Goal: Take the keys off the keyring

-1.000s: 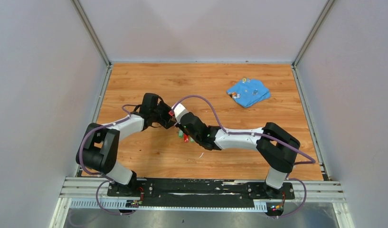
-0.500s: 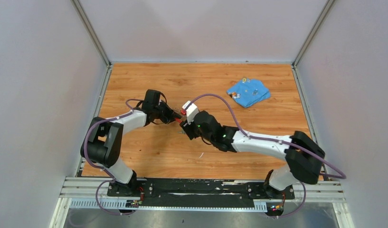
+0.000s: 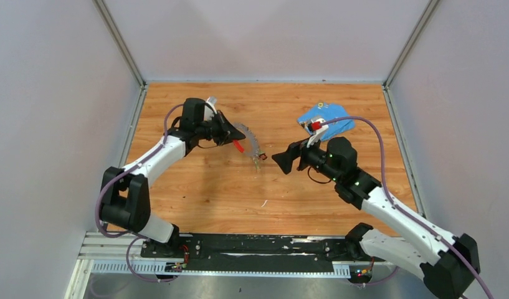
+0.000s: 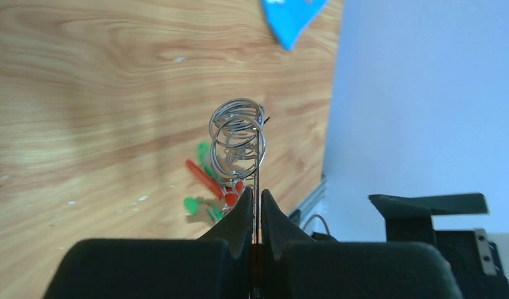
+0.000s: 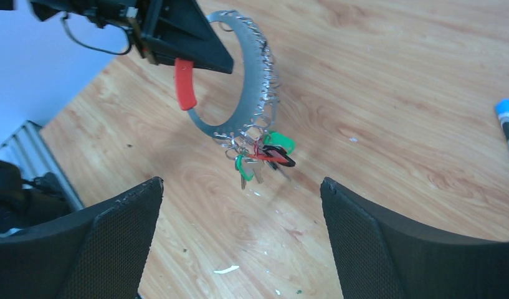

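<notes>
Wood worktop (image 3: 202, 199) from above: left gripper (image 3: 225, 132) is clamped on the keyring (image 3: 250, 138), which sits mid-left and seems lifted off the wood. The red sleeve (image 3: 238, 146) is just beside the fingers, and the keys (image 3: 258, 159) are bunched at the ring's far low end. Right gripper (image 3: 281, 161) faces them from the right, apart, spread wide and holding nothing. Blue piece (image 3: 326, 121) lies behind the right arm, well apart from the ring. Left wrist: ring shows edge-on as a thin line pinched between the closed fingers (image 4: 242, 218). Small rings (image 4: 237, 134) are stacked on it up top, with green and red key heads blurred beyond. Right wrist: keyring (image 5: 255, 75) arcs down from the left gripper (image 5: 183, 37) at top-left, small rings strung along its rim. The keys (image 5: 264, 152) cluster at its bottom end, roughly centred between the two wide fingers (image 5: 114, 237) but ahead of them, no contact. Step, my read: hold is set and the right arm is backing away open from the ring, so removal looks early. Next calls for closing in on one key head only, then working its small ring round and off while the left gripper holds. The cluster is tight, so grabbing several is the risk.
</notes>
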Robot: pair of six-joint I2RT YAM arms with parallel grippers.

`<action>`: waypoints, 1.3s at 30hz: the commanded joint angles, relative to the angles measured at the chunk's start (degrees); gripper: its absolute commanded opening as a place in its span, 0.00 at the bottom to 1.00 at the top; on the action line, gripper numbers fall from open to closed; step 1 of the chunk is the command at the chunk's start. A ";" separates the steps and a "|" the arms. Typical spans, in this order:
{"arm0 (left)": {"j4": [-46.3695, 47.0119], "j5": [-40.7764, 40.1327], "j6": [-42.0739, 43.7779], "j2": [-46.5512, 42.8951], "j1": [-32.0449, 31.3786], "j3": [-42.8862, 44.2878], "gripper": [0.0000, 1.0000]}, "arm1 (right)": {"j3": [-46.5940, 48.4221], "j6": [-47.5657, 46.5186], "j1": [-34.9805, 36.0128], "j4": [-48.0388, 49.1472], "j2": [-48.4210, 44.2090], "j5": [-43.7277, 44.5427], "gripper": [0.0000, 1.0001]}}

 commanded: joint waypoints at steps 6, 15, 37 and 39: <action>1.37 14.45 -2.24 -8.39 -3.37 8.68 0.00 | -0.01 0.47 -0.74 -1.03 -13.10 -4.28 0.85; 3.78 14.71 -10.30 -10.73 -7.64 14.32 0.00 | 4.40 0.09 -0.70 -3.41 -15.89 -16.74 0.64; 0.95 10.77 -10.23 -13.04 -15.68 27.44 0.00 | -0.42 -12.09 3.10 9.22 -23.19 -29.78 0.63; 0.54 10.58 -9.70 -12.75 -16.59 28.62 0.00 | 0.74 -13.86 4.70 8.24 -23.18 -29.12 0.63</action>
